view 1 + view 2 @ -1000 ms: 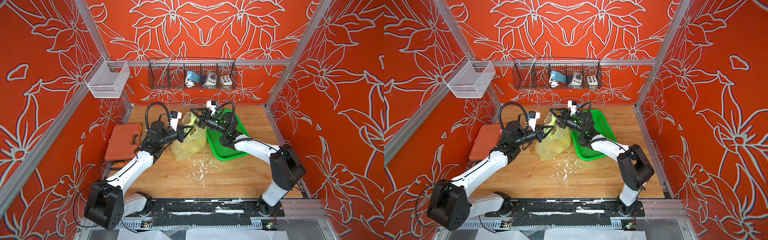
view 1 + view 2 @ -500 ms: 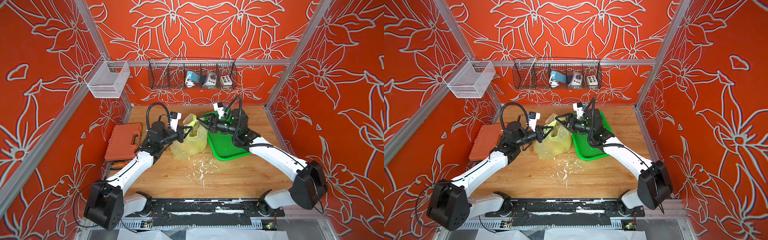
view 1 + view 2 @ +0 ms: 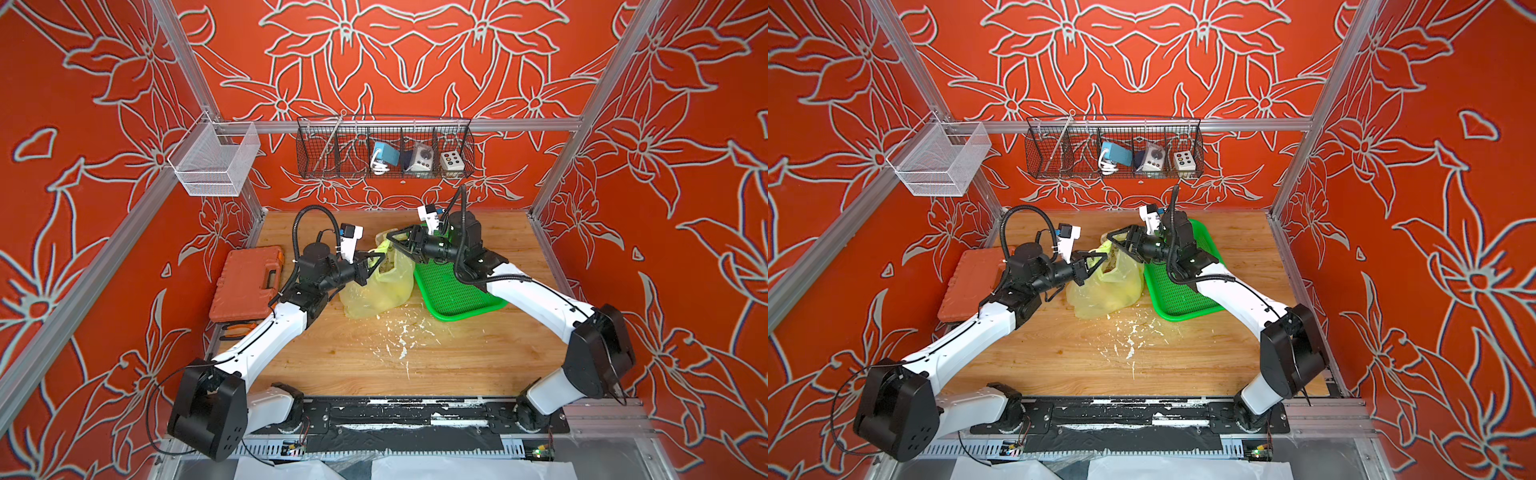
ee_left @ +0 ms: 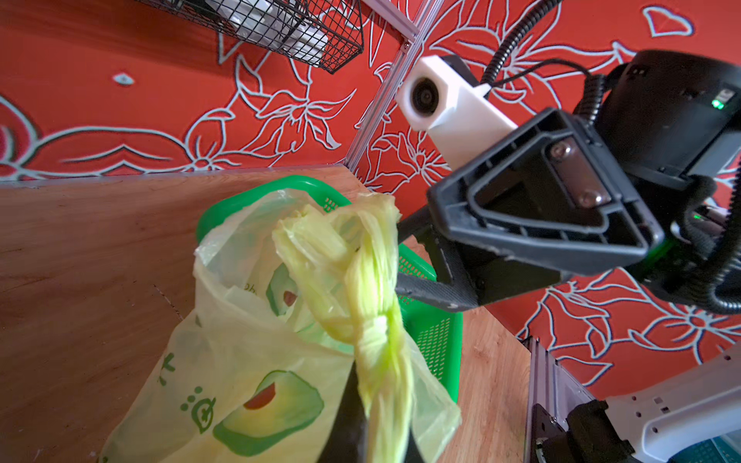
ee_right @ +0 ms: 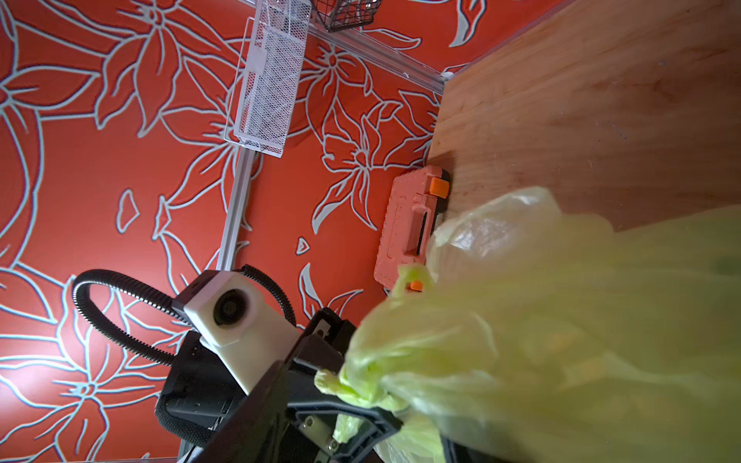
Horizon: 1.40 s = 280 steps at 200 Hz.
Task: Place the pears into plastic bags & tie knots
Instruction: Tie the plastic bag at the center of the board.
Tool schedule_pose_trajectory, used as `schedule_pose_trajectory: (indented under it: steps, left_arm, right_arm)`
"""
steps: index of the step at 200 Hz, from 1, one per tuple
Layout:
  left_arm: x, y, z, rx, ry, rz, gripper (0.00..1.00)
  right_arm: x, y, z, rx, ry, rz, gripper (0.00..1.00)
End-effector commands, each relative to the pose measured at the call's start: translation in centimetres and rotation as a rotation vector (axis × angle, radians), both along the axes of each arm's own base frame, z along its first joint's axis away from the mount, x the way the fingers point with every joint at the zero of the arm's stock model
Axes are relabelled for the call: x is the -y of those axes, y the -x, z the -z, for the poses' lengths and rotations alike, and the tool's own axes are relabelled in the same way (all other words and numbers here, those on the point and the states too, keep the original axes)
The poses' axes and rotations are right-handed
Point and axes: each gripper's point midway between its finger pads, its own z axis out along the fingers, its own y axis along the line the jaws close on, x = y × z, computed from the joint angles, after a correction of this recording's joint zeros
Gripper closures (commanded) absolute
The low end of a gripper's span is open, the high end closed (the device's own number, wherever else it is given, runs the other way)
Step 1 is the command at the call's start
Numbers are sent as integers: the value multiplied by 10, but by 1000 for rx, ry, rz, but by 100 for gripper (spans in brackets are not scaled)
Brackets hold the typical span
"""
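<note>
The thin translucent yellow-green plastic bag [image 3: 382,286], printed with avocado halves, sat on the wooden table [image 3: 457,365] in the middle of both top views. It was just beside the bright green perforated plastic basket [image 3: 453,295]. The left gripper [image 3: 372,264] was clamped tight on a twisted strap handle [image 4: 381,385]. That grip apparently kept the bag's top lifted and taut, so that the knot [image 4: 371,334], low in the centre of the left wrist view, could be drawn snug. The right gripper [image 4: 413,244] stood with its jaws well apart and nothing between them. Its tips were just beside the loose loop above the knot, probably placed to take that end. The pears could not be made out. The bag's bulging lower part suggested they lay inside, though the film hid them.
</note>
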Motion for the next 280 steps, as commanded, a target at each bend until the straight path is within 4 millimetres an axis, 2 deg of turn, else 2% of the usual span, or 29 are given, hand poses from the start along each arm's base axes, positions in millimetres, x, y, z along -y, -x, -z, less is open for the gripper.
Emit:
schedule_pose_trajectory:
  steps: [1,35,61,74,89,104,127,150,175,204,230,256,280]
  left_arm:
    - [2,4,-6,30,0,17,100]
    - [2,4,-6,32,3,17,100]
    - [3,3,-7,34,6,23,100]
    - [4,4,-7,31,6,26,100]
    - [6,6,-6,30,6,44,100]
    - [7,7,-4,24,-1,58,100]
    - [7,8,-5,21,-11,61,100]
    - [6,12,-10,24,-11,60,71]
    - [0,23,-25,49,6,59,56]
    - [-19,28,-54,84,89,23,49]
    - [-40,16,-71,72,155,-55,42]
    - [-38,2,-71,23,186,-58,40]
    - [-27,-9,-66,-53,216,5,39]
  right_arm:
    - [-15,5,-11,34,-23,-56,43]
    - [-27,9,-3,13,-21,-88,48]
    - [-29,10,3,8,-13,-97,54]
    - [-29,10,3,14,-18,-100,66]
    - [-30,9,2,26,-32,-98,86]
    - [-30,5,1,39,-60,-96,100]
    - [-29,0,-5,70,-129,-110,100]
    - [-28,-3,-13,114,-187,-158,100]
    - [-24,-1,-21,173,-219,-222,100]
    - [-15,2,-21,234,-205,-295,100]
    - [-10,14,-20,299,-192,-392,100]
    - [-8,25,-13,332,-156,-457,100]
    - [-6,32,-4,336,-114,-483,100]
